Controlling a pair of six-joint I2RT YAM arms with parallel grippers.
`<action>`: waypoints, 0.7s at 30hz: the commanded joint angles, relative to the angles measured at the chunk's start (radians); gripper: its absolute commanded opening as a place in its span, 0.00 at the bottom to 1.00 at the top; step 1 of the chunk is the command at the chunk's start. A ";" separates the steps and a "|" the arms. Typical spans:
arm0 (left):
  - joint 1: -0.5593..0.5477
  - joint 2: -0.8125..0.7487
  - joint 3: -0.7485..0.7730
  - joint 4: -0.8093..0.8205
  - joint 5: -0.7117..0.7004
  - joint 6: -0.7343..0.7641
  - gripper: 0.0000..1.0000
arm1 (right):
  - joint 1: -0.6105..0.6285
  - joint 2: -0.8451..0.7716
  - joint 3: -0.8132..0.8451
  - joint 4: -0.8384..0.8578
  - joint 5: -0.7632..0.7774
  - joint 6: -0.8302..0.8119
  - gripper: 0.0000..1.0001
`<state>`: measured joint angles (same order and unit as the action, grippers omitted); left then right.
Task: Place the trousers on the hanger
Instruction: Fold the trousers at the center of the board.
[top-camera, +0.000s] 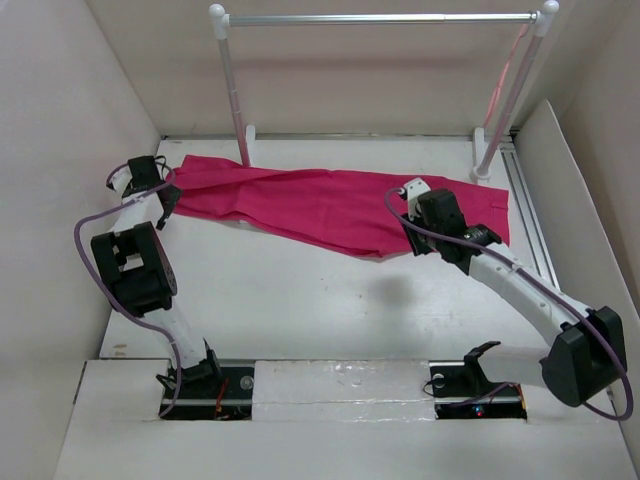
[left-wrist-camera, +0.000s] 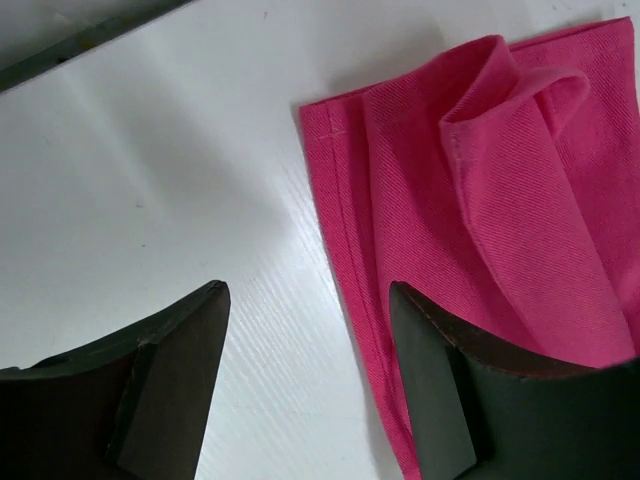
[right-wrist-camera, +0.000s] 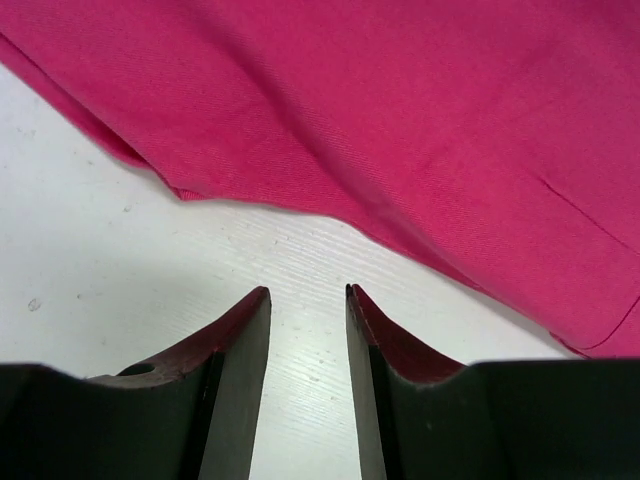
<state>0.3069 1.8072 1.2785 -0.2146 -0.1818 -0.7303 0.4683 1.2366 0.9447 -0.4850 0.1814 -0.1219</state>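
The magenta-pink trousers (top-camera: 330, 205) lie flat across the back of the table. The pale-pink hanger (top-camera: 508, 68) hangs from the rack bar beside its right post. My left gripper (top-camera: 168, 197) is at the trousers' left end, low over the table and open. In the left wrist view the left gripper (left-wrist-camera: 308, 290) has the hemmed cloth edge (left-wrist-camera: 345, 250) between its jaws, by the right finger (left-wrist-camera: 430, 380). My right gripper (top-camera: 405, 200) hovers over the trousers' right part. In the right wrist view the right gripper (right-wrist-camera: 308, 292) is narrowly open and empty, with the trousers (right-wrist-camera: 400, 120) just ahead.
A rack with white posts and a silver bar (top-camera: 380, 18) stands at the back, its feet beside the trousers. White walls close in the left, back and right. A metal rail (top-camera: 530, 220) runs along the right side. The arm bases sit at the near edge.
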 joint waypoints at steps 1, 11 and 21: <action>0.001 -0.002 0.018 0.053 0.045 -0.026 0.61 | 0.010 -0.019 -0.018 0.072 -0.042 0.015 0.42; 0.001 0.103 0.150 0.007 0.055 -0.003 0.27 | 0.029 0.018 0.028 0.045 -0.046 0.001 0.43; 0.011 0.274 0.323 -0.048 0.120 -0.023 0.34 | 0.049 0.029 0.052 0.020 -0.030 0.024 0.43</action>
<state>0.3099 2.0487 1.5173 -0.2214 -0.0853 -0.7494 0.5053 1.2655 0.9463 -0.4839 0.1425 -0.1177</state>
